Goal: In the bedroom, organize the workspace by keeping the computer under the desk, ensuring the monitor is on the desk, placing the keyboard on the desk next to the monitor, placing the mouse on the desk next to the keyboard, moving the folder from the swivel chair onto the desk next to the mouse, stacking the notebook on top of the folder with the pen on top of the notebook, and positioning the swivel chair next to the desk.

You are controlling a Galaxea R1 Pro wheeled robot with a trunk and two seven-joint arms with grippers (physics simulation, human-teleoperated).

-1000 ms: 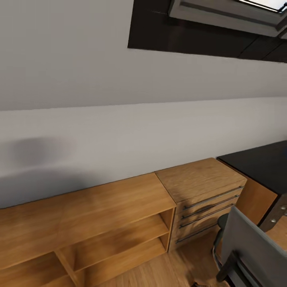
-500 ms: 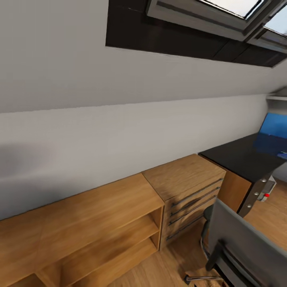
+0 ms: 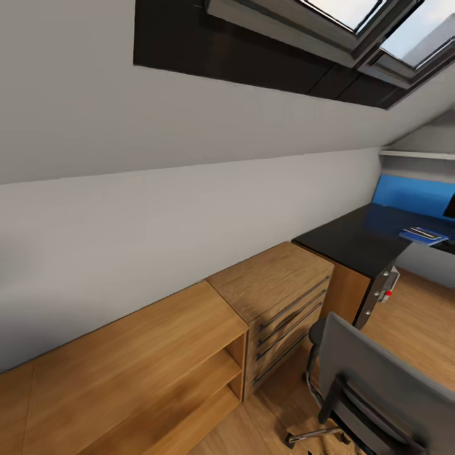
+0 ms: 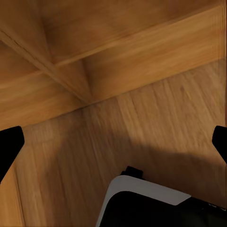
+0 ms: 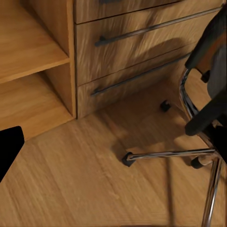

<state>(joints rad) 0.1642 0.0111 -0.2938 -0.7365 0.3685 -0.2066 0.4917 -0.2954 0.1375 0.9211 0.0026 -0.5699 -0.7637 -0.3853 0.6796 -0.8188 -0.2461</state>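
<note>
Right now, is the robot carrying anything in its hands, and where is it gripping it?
Nothing is held. The left gripper has its fingers spread wide with only wood floor between them. The right gripper's finger has nothing against it.

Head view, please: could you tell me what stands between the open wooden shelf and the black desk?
In the head view, a wooden drawer chest stands between the open shelf and the black desk, against the wall.

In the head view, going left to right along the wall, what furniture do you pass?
Open wooden shelf → wooden drawer chest → black desk → blue folder on the desk. The swivel chair stands in front, overlapping the chest and desk.
</note>
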